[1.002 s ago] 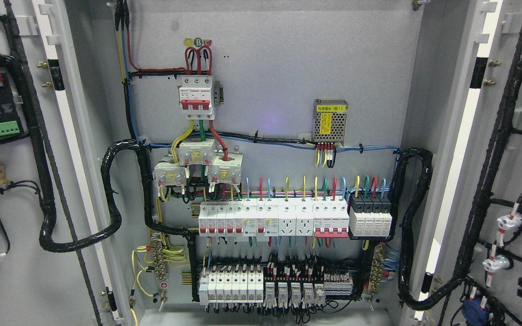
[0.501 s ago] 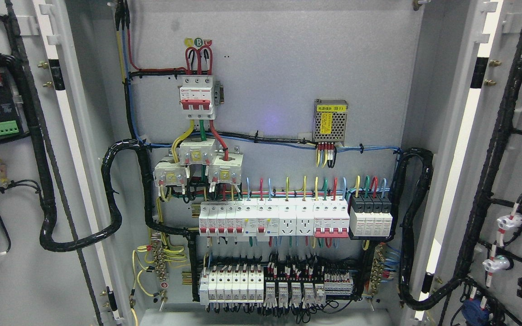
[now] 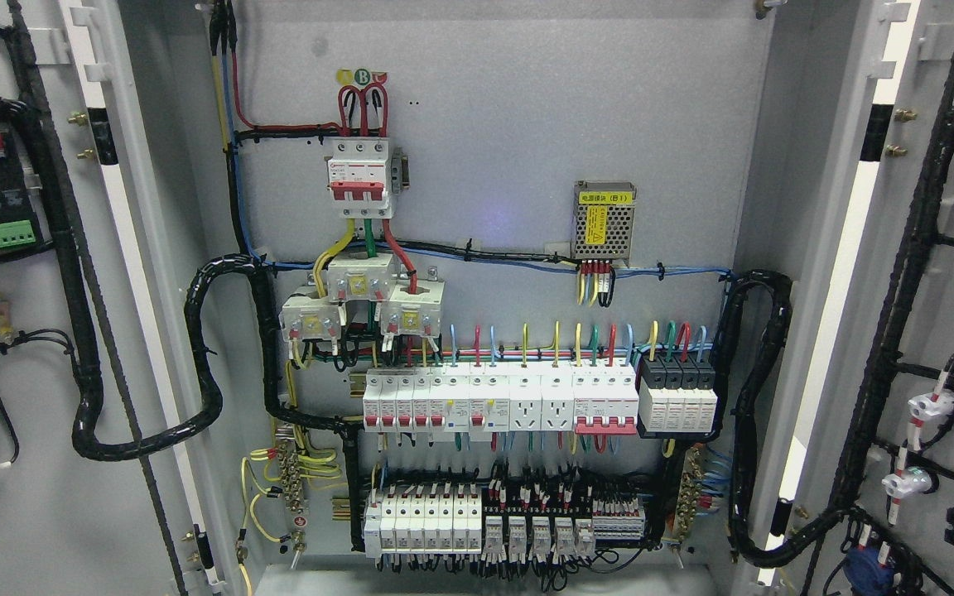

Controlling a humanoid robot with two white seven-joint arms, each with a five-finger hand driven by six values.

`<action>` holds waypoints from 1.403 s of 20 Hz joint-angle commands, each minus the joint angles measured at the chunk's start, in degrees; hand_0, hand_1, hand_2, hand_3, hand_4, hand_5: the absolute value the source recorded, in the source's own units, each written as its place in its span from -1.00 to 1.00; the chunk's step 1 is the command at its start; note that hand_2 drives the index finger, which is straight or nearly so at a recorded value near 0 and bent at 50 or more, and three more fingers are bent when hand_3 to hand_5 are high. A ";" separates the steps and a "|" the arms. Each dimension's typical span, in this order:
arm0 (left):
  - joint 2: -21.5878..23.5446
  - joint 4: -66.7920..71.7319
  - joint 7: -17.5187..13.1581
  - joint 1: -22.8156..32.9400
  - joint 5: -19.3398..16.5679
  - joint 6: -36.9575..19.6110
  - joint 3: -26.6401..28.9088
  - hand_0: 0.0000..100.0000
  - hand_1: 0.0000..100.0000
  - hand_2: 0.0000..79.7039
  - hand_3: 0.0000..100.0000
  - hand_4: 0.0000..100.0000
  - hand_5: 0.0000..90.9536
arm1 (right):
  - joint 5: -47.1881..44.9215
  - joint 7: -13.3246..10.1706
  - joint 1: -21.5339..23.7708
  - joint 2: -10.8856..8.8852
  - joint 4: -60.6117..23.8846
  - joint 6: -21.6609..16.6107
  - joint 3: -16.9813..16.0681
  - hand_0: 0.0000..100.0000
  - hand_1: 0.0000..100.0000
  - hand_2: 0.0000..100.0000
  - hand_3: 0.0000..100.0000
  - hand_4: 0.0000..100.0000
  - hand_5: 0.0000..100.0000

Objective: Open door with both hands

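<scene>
Both doors of the grey electrical cabinet stand swung wide open. The left door (image 3: 38, 480) fills the picture's left edge, its inner face carrying black cable looms and a black module with a green connector. The right door (image 3: 953, 290) fills the right edge, with black wiring and white plugs on its inner face. Between them the cabinet's back panel (image 3: 510, 108) is fully exposed. Neither of my hands nor either arm shows anywhere in the head view.
On the panel sit a red-handled main breaker (image 3: 358, 178), a perforated metal power supply (image 3: 604, 220), a row of white breakers (image 3: 498, 401) and a lower terminal row (image 3: 477, 521). Thick black cable conduits (image 3: 204, 364) loop from the panel to each door.
</scene>
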 commanded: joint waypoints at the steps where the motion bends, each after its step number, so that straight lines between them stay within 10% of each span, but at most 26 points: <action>1: -4.52 -11.41 -0.07 3.56 -0.62 -34.62 -10.76 -0.76 -0.22 -1.00 -1.00 -1.00 -1.00 | 0.39 -0.03 -0.07 -0.81 0.44 0.02 7.71 -0.76 -0.22 -1.00 -1.00 -1.00 -1.00; 14: -11.90 -23.64 -0.07 16.39 -11.42 -14.15 -30.63 -0.76 -0.22 -1.00 -1.00 -1.00 -1.00 | 4.69 -0.03 -0.59 -0.37 9.13 0.02 19.58 -0.76 -0.22 -1.00 -1.00 -1.00 -1.00; 28: -14.01 -23.20 -0.07 34.05 -13.63 23.20 -30.73 -0.76 -0.22 -1.00 -1.00 -1.00 -1.00 | 11.73 0.15 -0.16 4.72 33.64 -0.42 31.98 -0.76 -0.22 -1.00 -1.00 -1.00 -1.00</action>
